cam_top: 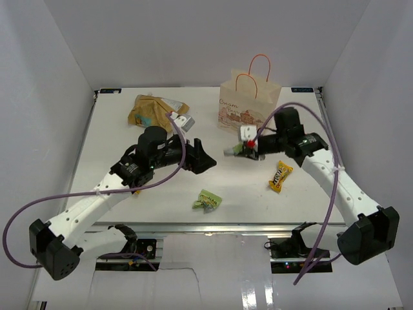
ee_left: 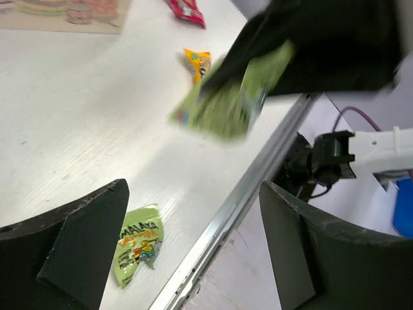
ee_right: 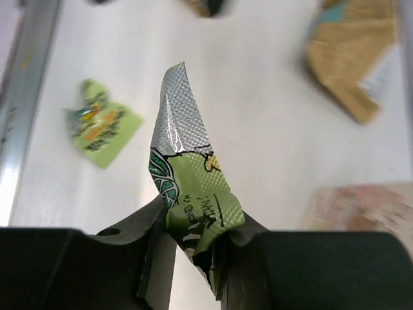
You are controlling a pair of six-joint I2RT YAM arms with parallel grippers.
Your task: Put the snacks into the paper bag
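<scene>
White table [cam_top: 258, 200]: two green packets [cam_top: 208, 200], one pinched in right hand [ee_right: 190, 248]

Place: robotics lab test cell
Walls: plain white panels [cam_top: 45, 77], 3 sides
Bench: white table [cam_top: 245, 203] w/ alu rail [cam_top: 213, 227]
Wiring: exposed purple cables [cam_top: 334, 194]

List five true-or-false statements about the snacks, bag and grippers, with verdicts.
1. The right gripper has its jaws shut on a green packet. True.
2. The left gripper holds the yellow bar. False: its jaws are open and empty; the bar lies on the table.
3. The paper bag lies flat. False: it stands upright.
4. A second green packet lies on the table. True.
5. The tan-gold bag is inside the paper bag. False: it lies on the table.
</scene>
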